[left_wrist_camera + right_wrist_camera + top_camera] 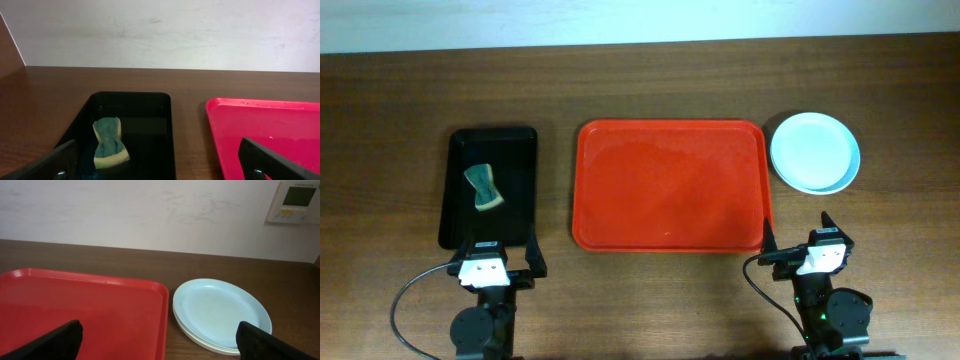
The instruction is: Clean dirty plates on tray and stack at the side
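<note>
One sponge (485,188) in black tray (515,150), plates (814,152) beside tray (670,185)

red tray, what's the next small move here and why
Probably none, just leave both arms parked: the red tray holds no plates, the plates sit stacked right of it, the sponge lies in the black tray, and the left gripper and right gripper are open, empty.
</note>
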Available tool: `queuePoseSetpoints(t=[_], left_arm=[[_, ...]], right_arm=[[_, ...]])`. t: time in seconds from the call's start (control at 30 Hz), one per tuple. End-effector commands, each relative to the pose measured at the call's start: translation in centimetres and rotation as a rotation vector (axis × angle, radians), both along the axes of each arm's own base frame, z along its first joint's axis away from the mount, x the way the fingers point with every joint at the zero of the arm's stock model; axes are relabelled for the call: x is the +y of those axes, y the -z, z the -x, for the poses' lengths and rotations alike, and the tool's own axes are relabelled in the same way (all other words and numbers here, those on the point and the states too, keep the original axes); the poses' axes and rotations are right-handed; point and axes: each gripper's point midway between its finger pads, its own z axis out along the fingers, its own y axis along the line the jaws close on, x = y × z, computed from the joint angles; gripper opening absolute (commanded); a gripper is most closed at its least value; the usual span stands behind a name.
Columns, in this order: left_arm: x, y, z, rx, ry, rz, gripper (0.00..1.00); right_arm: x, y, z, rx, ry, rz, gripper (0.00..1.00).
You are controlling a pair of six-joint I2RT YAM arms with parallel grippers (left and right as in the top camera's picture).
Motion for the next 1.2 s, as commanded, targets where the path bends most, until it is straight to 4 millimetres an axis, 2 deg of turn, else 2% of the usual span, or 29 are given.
queuePoseSetpoints(t=[0.0,1.17], left_arm=[[0.2,0.15,0.01,-0.001,-0.008,-0.009,0.99],[0.2,0.15,0.01,-0.001,-0.008,-0.009,0.99]], right_arm=[[-0.37,0.27,0.0,0.003,0.023,0.001,0.98],[-0.14,0.29,0.01,0.004,0.009,-0.003,0.98]])
